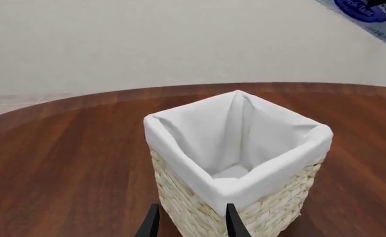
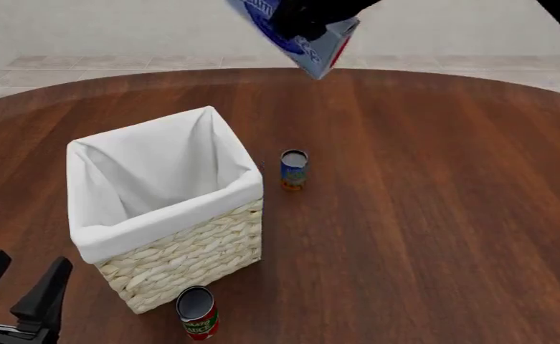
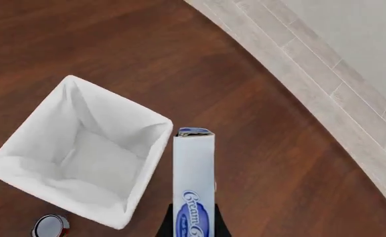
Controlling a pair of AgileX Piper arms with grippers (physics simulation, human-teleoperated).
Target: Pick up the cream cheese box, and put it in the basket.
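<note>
So the pickup part looks done: your right tool (image 3: 193, 224) has the cream cheese box (image 2: 304, 36) clamped between its fingers and lifted well clear of the bench (image 2: 433, 215). In the front view the box hangs tilted, high over the far side of the bench, beyond the blue can (image 2: 293, 170). The right wrist view looks straight down past the box at the basket (image 3: 147, 163), and the box sits beside the rim there rather than over the opening, so I'd say you're not lined up yet.

What's left, as far as I can judge: carry it toward yourself and to the left until it's over the white liner, lower it a bit, then let go. The basket (image 2: 193, 247) is empty inside and the opening is way bigger than the box, so it shouldn't be fussy.

Your left tool (image 2: 19, 287) is parked low near the basket's near corner, fingers spread apart, holding nothing. The red-and-green can (image 2: 197, 313) stands just beside the basket's front corner, out of the way.
</note>
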